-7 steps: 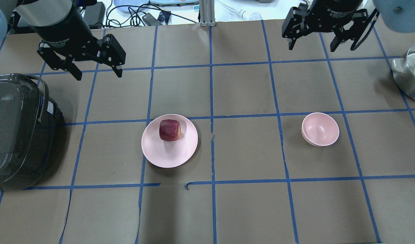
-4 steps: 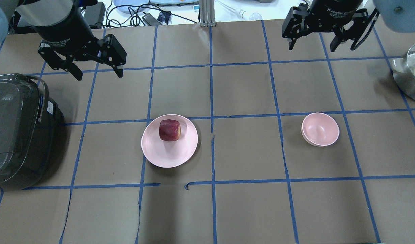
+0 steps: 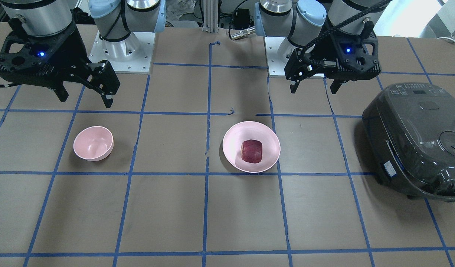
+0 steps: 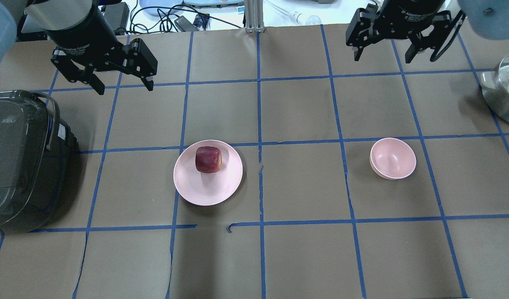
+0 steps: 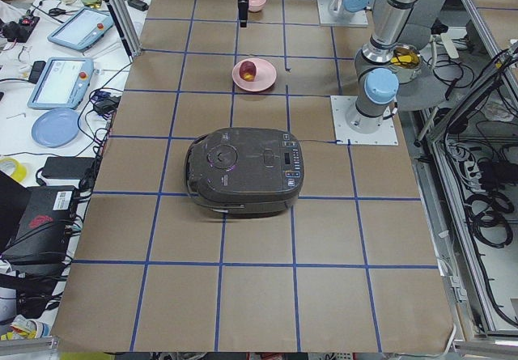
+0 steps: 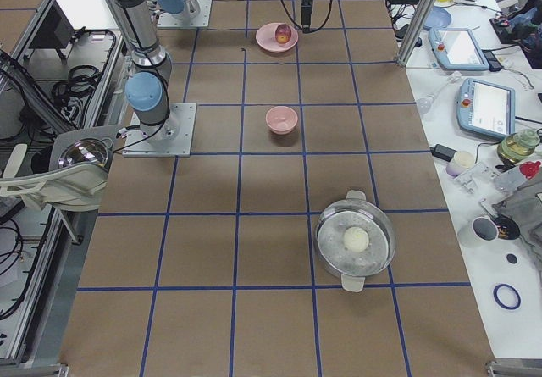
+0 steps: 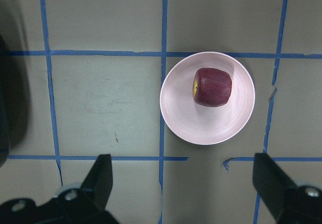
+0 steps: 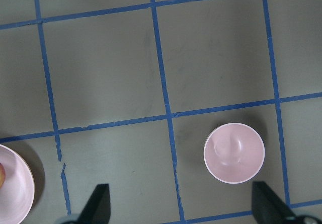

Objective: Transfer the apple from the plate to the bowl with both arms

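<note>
The dark red apple lies on the pale pink plate near the table's middle; both show in the front view, apple on plate, and in the left wrist view, apple on plate. The small pink bowl stands empty to the right in the top view, to the left in the front view, and also shows in the right wrist view. My left gripper is open and empty, high at the back left, well away from the plate. My right gripper is open and empty, high at the back right, beyond the bowl.
A dark rice cooker stands at the left edge. A steel pot with a pale round item sits at the right edge. Brown paper with blue tape lines covers the table. Cables and devices lie beyond the far edge.
My left gripper has shifted a little right and toward the far edge. The right gripper, apple, plate and bowl have not moved.
</note>
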